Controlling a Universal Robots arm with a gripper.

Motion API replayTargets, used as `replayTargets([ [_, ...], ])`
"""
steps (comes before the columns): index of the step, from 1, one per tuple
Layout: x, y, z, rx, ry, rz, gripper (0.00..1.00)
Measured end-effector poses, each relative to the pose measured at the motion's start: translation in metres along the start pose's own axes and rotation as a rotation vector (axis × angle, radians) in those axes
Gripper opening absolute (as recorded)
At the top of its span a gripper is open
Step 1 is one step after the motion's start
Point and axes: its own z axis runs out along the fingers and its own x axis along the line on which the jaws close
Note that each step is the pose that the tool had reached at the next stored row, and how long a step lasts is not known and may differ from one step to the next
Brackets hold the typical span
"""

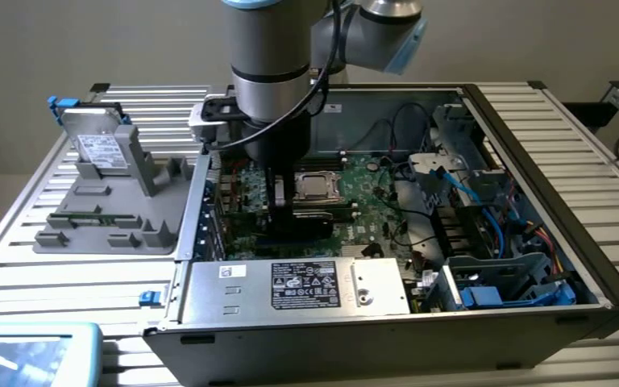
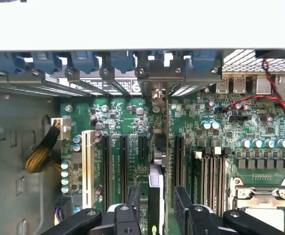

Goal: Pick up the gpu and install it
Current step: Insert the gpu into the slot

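We are at the seating step: the gpu [image 2: 158, 161] stands on edge in a motherboard [image 2: 201, 122] slot, our gripper [image 2: 157, 208] straddles it with fingers parted, released, so we judge a clean withdrawal comes due.

Arm vertical, wrist pointing straight down; gripper [image 2: 157, 208] low, its two black fingers [image 2: 132, 200] spread apart, clasping nothing.

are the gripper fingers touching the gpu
Apart: the wrist view shows gaps between the gripper fingers and the gpu standing edge-on in the motherboard slot.
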Motion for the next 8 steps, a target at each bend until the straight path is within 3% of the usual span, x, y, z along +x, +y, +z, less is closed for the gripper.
replayTargets([
  [8, 0.001, -0.0004, -0.0366, 0.0000, 0.0022, 0.001, 0.42],
])
